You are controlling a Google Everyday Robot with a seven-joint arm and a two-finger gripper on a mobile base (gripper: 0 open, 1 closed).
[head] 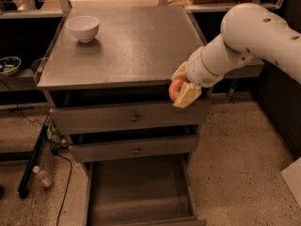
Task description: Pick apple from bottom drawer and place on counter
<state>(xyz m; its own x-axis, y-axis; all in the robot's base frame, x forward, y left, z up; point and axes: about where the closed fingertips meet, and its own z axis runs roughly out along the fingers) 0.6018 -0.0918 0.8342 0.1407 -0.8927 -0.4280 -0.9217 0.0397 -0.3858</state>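
My gripper (180,86) is shut on the apple (175,89), a small red-orange fruit held between the cream fingers (186,96). It hangs at the front right edge of the counter (127,41), level with the counter's lip and just in front of the top drawer. The white arm reaches in from the right. The bottom drawer (136,192) is pulled open below, and its grey floor shows nothing in it.
A white bowl (83,28) stands at the counter's back left corner. Two shallower drawers with round knobs (134,118) are partly open. A dish sits on a side shelf at left (9,65). A bottle (41,176) and cables lie on the floor at left.
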